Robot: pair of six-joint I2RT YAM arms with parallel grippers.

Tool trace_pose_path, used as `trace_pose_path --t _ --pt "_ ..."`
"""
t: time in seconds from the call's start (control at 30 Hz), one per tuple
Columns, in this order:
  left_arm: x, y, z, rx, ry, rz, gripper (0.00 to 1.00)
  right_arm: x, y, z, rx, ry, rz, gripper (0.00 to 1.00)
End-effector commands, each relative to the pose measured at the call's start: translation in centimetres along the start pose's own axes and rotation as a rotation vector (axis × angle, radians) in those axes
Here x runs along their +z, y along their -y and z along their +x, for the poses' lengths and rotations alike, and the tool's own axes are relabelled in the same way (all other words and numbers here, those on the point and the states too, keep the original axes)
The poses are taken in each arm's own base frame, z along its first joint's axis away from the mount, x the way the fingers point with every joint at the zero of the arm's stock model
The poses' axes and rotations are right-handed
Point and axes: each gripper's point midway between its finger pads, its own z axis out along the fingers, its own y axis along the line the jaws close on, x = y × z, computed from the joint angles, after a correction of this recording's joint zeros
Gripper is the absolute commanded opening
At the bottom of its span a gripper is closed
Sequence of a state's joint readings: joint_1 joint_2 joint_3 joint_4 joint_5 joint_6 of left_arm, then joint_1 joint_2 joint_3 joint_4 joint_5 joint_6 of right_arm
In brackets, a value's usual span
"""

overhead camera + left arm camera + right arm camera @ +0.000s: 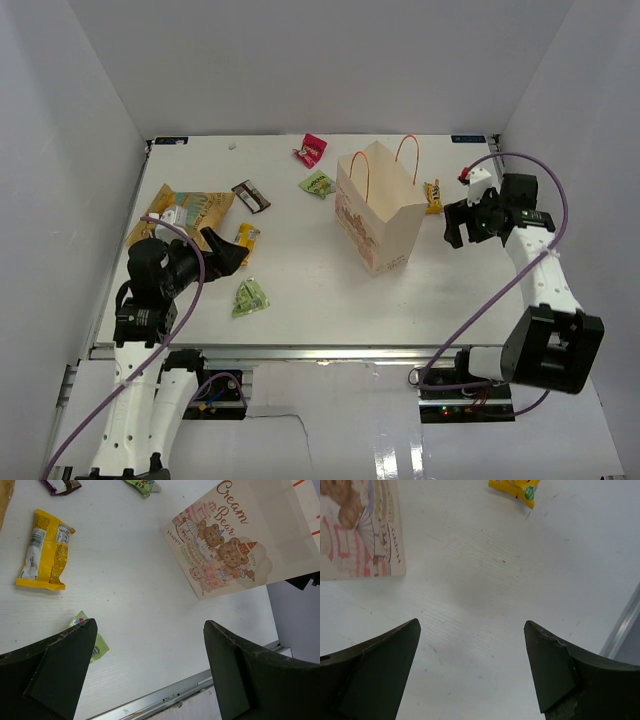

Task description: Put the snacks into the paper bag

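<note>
Matt beige paper bag [376,215], glossy plastic-wrapped snacks [45,550], smooth white table [300,280], matt black pincer fingers [60,672].

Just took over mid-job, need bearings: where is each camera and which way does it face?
Top external: above, behind the bases, looking down at the table; both arms show.
Left wrist: looks down past the open left gripper at a yellow packet.
Right wrist: looks down past the open right gripper at bare table.
Shared: the paper bag, its printed side in both wrist views.
</note>
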State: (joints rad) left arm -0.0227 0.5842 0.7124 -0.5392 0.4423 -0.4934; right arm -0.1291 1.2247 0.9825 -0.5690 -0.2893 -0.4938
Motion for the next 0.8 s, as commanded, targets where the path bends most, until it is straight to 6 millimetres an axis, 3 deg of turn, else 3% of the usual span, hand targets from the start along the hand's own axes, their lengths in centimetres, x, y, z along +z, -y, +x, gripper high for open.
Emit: trace_pose_path --t 0.0,0.03,0.07,0.1,0.17,0.23,0.27,0.4,0.47,0.57,0.77 --pt "-0.7 -0.6 0.8 0.0 -0.014 -0.034 0.98 1.8 0.5 -3.7 0.069 0.076 -0.126 0.9" --pt "-0.7 -0.6 0.9 -0.002 -0.014 -0.034 0.98 2.6 1.2 -4.1 0.08 0.072 -0.128 0.9" --pt "-0.9 -0.5 0.9 -0.003 -0.01 -0.032 0.98 2.9 2.2 -5.7 0.08 0.096 -0.116 0.9" --pt "-0.9 -0.5 1.1 -0.011 -0.014 -0.033 0.98 4.9 2.8 -5.2 0.105 0.062 -0.137 0.91" --pt "-1.0 -0.4 1.3 -0.02 -0.019 -0.028 0.98 7.8 4.5 -6.7 0.148 0.062 -0.151 0.94" --pt "-1.2 -0.1 1.2 -0.025 -0.023 -0.022 0.98 9.5 5.8 -7.8 0.194 0.052 -0.152 0.99" --pt "-1.2 0.0 1.3 -0.026 -0.028 -0.019 0.98 11.2 7.4 -8.9 0.228 0.044 -0.138 0.91" --pt "-1.7 -0.1 1.7 -0.048 -0.039 -0.033 0.98 15.1 10.5 -10.1 0.3 0.013 -0.031 0.88" --pt "-1.7 -0.2 2.0 -0.059 -0.042 -0.04 0.98 17.2 10.9 -9.3 0.299 -0.008 -0.023 0.88" --pt "-1.8 -0.4 2.3 -0.084 -0.038 -0.046 0.98 19.0 10.7 -9.2 0.299 -0.019 -0.036 0.88" --pt "-1.3 -0.7 2.4 -0.101 -0.059 -0.06 0.98 21.0 9.2 -7.3 0.342 -0.059 -0.088 0.8"
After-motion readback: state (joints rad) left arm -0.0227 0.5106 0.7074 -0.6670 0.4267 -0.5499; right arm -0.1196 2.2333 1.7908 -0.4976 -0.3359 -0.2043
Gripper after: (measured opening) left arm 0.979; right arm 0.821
